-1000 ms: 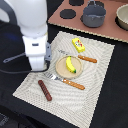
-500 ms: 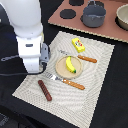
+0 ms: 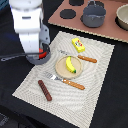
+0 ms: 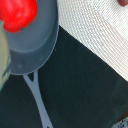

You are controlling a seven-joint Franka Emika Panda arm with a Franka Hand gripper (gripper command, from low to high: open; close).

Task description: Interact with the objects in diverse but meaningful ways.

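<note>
We see the arm as the biggest thing, white, standing over the exterior view's left edge of the pale mat. The mat lies on a black table, which shows bare on every side of it. Beyond the mat's far edge is a brown stovetop with dark burner rings, carrying a grey pot; a second pot sits at the frame's edge.

The gripper hangs right over the pan, which straddles the mat's edge, its long handle running out over the black table. The tomato lies in the pan. The fingers stand wide open.

On the plate mid-mat lies the banana. The sausage lies near the mat's near edge, apart from everything. The packet carries red marks we cannot read. The fork and knife flank the plate.
</note>
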